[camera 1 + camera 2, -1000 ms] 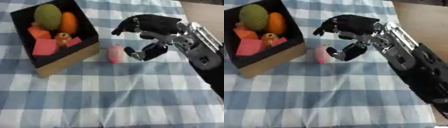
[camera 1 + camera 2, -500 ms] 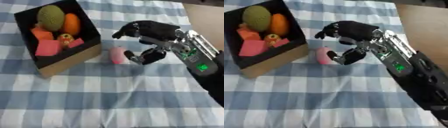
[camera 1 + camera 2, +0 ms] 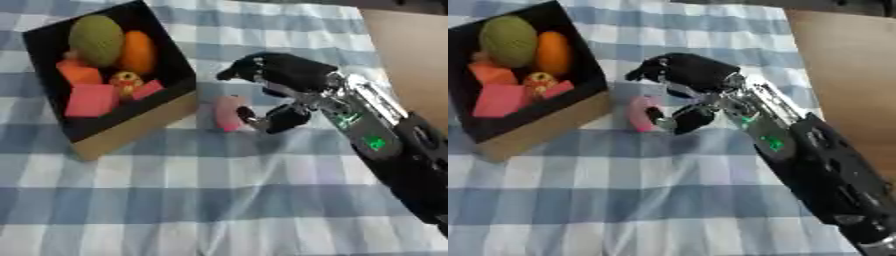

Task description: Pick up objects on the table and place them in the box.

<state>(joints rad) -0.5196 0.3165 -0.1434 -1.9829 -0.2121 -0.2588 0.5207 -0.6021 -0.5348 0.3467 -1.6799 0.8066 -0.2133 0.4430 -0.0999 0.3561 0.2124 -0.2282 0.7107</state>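
One small pink rounded object (image 3: 228,112) lies on the blue-and-white checked tablecloth (image 3: 175,200), just beside the near right corner of the black open-topped box with tan cardboard sides (image 3: 131,127). It stands outside the box, close to the tan wall, though whether it touches that wall cannot be told.

The robot's right hand (image 3: 284,82), black with silver joints, reaches in from the right side and arches over the pink object. Its fingers (image 3: 241,70) curl forward and down above the object's far side, while the thumb (image 3: 262,120) bends in low at the object's right side, its tip right against or nearly against the pink surface. The pink object sits in the gap between thumb and fingers (the fingers themselves appear to stand clear above it), so the hand is curled around it but not seen clamped on it; actual contact cannot be judged.

Inside the box lie a green rounded fruit (image 3: 96,39), an orange oval fruit (image 3: 138,52), a pinkish-red block (image 3: 90,100), an orange-red block (image 3: 80,73) and a small red-and-yellow item (image 3: 126,80).

The left hand shows in neither view.
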